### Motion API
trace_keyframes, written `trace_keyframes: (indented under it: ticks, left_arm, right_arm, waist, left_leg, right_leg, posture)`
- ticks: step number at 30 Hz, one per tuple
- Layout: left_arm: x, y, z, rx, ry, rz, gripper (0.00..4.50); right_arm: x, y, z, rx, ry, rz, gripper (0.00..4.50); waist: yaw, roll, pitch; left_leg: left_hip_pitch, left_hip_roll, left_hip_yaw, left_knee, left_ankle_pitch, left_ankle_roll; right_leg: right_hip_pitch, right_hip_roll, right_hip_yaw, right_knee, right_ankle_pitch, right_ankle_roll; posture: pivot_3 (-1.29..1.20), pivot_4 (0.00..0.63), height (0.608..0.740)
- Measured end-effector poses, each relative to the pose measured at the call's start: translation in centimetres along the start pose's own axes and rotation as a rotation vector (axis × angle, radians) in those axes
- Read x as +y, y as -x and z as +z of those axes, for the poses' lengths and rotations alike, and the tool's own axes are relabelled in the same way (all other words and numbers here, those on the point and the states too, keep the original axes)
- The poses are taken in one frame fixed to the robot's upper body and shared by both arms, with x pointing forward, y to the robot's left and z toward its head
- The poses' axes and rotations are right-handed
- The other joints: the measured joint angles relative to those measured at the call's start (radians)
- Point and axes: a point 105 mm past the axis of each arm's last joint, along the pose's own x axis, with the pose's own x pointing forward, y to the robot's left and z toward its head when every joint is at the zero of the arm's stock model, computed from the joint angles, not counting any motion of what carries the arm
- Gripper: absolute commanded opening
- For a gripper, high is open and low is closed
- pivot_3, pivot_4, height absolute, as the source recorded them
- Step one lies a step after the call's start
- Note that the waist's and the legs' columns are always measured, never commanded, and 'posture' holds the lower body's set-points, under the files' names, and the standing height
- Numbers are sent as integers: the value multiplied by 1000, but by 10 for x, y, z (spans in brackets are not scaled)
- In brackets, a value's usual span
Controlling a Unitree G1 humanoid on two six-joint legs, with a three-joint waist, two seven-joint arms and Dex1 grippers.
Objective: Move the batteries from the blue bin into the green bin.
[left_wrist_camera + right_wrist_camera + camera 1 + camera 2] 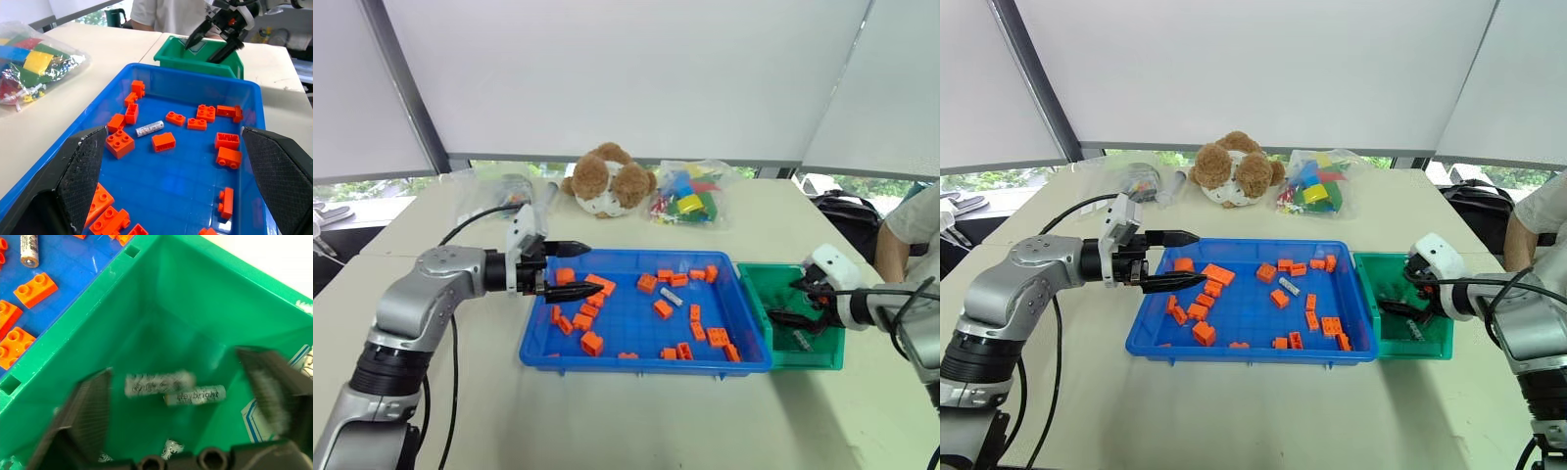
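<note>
Two arms over the sorting bins on the bench (636, 411).
The right gripper (803, 305) angles down into the green bin (759, 294), jaws spread apart and empty, above two batteries in the bin (194, 395) lying on its floor. The left gripper (576, 270) reaches level across the left end of the blue bin (636, 360), jaws apart, holding nothing. One battery (149, 129) lies among the orange bricks (163, 142) mid-tray in the blue bin, which sits just beside the green bin.

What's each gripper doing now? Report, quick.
Left gripper: open, empty, over the blue bin.
Right gripper: open, empty, over the green bin.
</note>
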Motion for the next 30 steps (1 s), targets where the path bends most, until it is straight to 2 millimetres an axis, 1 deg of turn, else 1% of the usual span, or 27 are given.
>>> trace_keyframes:
  ticks: [2, 4, 6, 7, 8, 9, 10, 11, 12, 15, 17, 20, 25, 26, 27, 28, 30]
  left_arm:
    - [-1, 0, 0, 1, 0, -6, 4500]
    - [0, 0, 0, 2, 1, -6, 4500]
    - [0, 0, 0, 3, 0, -8, 4500]
    - [0, 0, 1, 2, -1, -8, 4500]
    - [0, 0, 1, 2, -3, -9, 4500]
    - [1, 0, 1, 2, -4, -8, 4500]
    - [1, -1, 2, 5, -7, -6, 4500]
    - [2, -1, 3, 5, -11, -7, 4500]
    - [2, -1, 3, 5, -12, -7, 4500]
    - [3, -2, 4, 8, -18, -5, 4500]
    - [3, -2, 4, 12, -18, -4, 4500]
    - [4, -1, 3, 17, -20, 0, 4500]
    - [3, -1, 4, 22, -26, 1, 4500]
    - [3, 0, 5, 24, -29, 2, 4500]
    - [3, 0, 5, 26, -31, 2, 4500]
    - [3, 0, 5, 27, -32, 3, 4500]
    - [3, 0, 5, 27, -32, 3, 4500]
  right_arm:
    - [0, 1, 6, -20, 6, 10, 4452]
    - [-5, 4, 26, -74, 47, -8, 4452]
    - [-11, 9, 53, -142, 84, -32, 4452]
    - [-11, 12, 70, -183, 99, -35, 4452]
    - [-10, 14, 81, -210, 113, -32, 4452]
    - [-6, 12, 91, -231, 123, -21, 4452]
    - [5, 1, 106, -266, 130, 12, 4452]
    - [14, -9, 109, -268, 125, 42, 4452]
    - [19, -15, 109, -266, 121, 58, 4452]
    - [45, -50, 105, -234, 97, 121, 4452]
    - [54, -65, 101, -208, 101, 115, 4452]
    - [56, -79, 93, -154, 134, 63, 4452]
    - [64, -90, 83, -114, 127, 44, 4452]
    - [66, -91, 80, -104, 113, 51, 3944]
    - [69, -93, 78, -97, 101, 57, 3631]
    - [71, -93, 77, -93, 92, 64, 3217]
    - [73, -93, 77, -87, 78, 69, 2199]
  waist:
    - [0, 0, 0]
    - [-1, 0, 0]
    - [-4, 1, 1]
    - [-4, 1, 1]
    - [-3, 1, 1]
    - [-3, 1, 1]
    - [-4, 1, 0]
    - [-3, 1, 0]
    - [-2, 1, 0]
    - [3, 1, 0]
    - [4, 1, 0]
    - [3, 1, 0]
    - [-1, 1, 0]
    - [-1, 1, 0]
    - [-1, 1, 0]
    - [-1, 1, 0]
    - [-1, 1, 0]
  left_leg:
    - [0, 0, 0, 0, 0, 0]
    - [0, 0, 0, 0, 0, 0]
    - [0, 0, 0, 0, 0, 0]
    - [0, 0, 0, 0, 0, 0]
    - [0, 0, 0, 0, 0, 0]
    - [0, 0, 0, 0, 0, 0]
    - [0, 0, 0, 0, 0, 0]
    - [0, 0, 0, 0, 0, 0]
    - [0, 0, 0, 0, 0, 0]
    - [-1, 0, 0, 0, 1, -1]
    - [-2, 0, 0, 0, 2, -4]
    - [-2, 0, 0, 0, 3, -5]
    - [-2, 0, 0, 0, 3, -5]
    - [-2, 0, 0, 0, 3, -5]
    - [-2, 0, 0, 0, 3, -5]
    - [-2, 0, 0, 0, 3, -5]
    - [-2, 0, 0, 0, 3, -5]
  right_leg:
    - [0, 0, 0, 0, 0, 0]
    - [0, 0, 0, 0, 0, 0]
    - [0, 0, 0, 0, 0, 0]
    - [0, 0, 0, 0, 0, 0]
    - [0, 0, 0, 0, 0, 0]
    - [0, 0, 0, 1, 0, 0]
    - [0, 0, 0, 0, 0, 0]
    - [0, 0, 0, 1, 0, 0]
    - [0, 0, 0, 1, 0, 0]
    - [-1, 0, 0, 1, 0, 0]
    - [-1, -1, 0, 0, 0, 0]
    - [-1, -1, 0, 0, 0, 0]
    - [-1, 0, 0, 1, 0, 0]
    - [-1, 0, 0, 1, 0, 0]
    - [-1, 0, 0, 1, 0, 0]
    - [-1, 0, 0, 1, 0, 0]
    - [-1, 0, 0, 1, 0, 0]
  posture:
    - [0, 150, 733]
    - [0, 150, 733]
    - [0, 150, 733]
    - [0, 150, 733]
    - [0, 150, 733]
    - [0, 150, 733]
    - [0, 150, 733]
    - [0, 150, 733]
    - [0, 150, 733]
    - [0, 150, 733]
    - [0, 150, 733]
    - [0, 150, 733]
    - [0, 150, 733]
    - [0, 150, 733]
    - [0, 150, 733]
    - [0, 150, 733]
    - [0, 150, 733]
